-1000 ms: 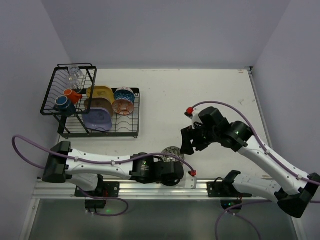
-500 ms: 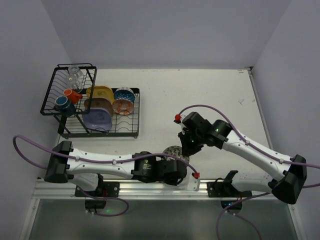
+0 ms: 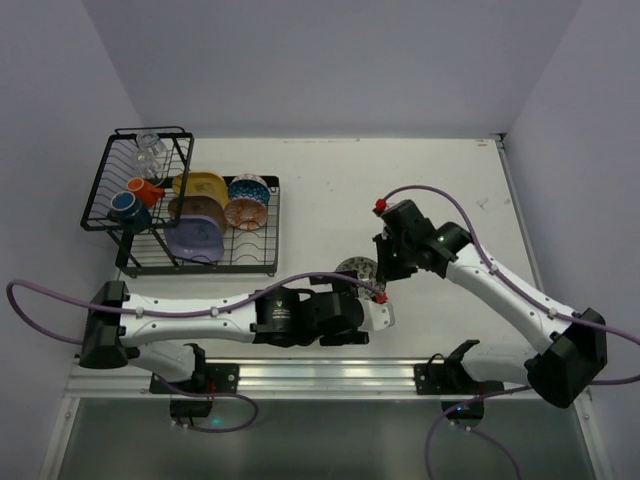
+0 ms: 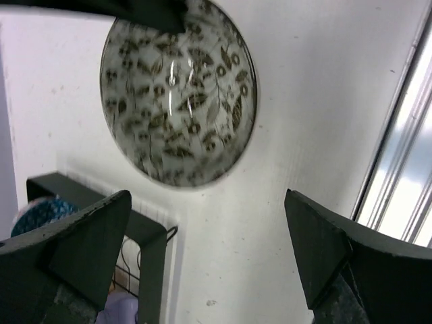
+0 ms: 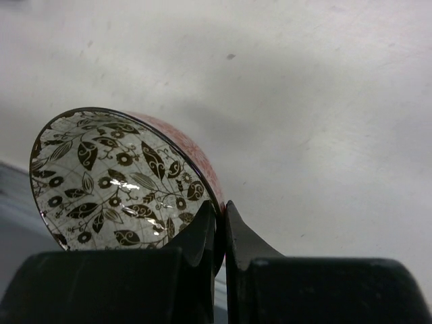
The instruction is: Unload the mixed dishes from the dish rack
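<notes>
Bowl [image 5: 121,182], leaf-patterned, reddish outside: lower centre of the top view, well apart from dish rack [image 3: 200,270]. My right fingers [image 5: 202,236] pinched its rim; my left fingers [image 4: 88,229] stood spread, clear of it. Step judged: hand-over. Next called for level set-down on counter [image 3: 420,180].

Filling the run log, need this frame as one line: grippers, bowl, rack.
left gripper: open, empty | right gripper: shut on leaf-patterned bowl rim | dish rack: loaded
</notes>
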### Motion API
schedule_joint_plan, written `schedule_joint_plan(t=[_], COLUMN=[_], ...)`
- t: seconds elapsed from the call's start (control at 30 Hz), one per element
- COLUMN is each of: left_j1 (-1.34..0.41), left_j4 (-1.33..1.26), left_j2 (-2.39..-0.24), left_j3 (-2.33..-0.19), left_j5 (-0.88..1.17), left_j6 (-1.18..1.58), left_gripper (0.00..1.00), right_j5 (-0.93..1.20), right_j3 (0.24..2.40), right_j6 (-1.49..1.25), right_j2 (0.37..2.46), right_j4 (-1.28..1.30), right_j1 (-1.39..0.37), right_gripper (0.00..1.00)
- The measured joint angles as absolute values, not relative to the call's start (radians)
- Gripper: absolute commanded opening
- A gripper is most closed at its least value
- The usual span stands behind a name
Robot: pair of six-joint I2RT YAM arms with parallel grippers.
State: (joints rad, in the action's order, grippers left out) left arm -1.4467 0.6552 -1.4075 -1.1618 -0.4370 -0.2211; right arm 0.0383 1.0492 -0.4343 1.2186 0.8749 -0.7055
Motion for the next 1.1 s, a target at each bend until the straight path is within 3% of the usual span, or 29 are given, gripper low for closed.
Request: schedule_joint_plan(t=[0.33,0.67,1.0,1.1], left_j1=[-1.294,-1.127,-1.116,-1.105], left_j4=[0.617,0.591,0.583,0.585], left_j2=[-1.275,-1.087,-1.036,-1.036], left_j3=[-1.132,-1.132,-1.087,-1.082], left_j5=[-0.656,-0.739,-0.785,-0.800], left_j6=[0.056,0.344,0.459,0.489], left_gripper=[1.00,1.00,1.00,1.00], right_j5=[-0.047,-0.035,-0.033,-0.033], right_j3=[1.317,1.674,1.723,1.731], right_j6=[-0.452,-0.526,-0.531,-0.529], right_j2=[1.571,2.009,2.131,2.139], right_j4=[0.723,0.595,0.587,0.586], right_j1=[-0.397,-0.358,-0.347,-0.346], right_gripper=[0.00,0.00,0.00,0.06])
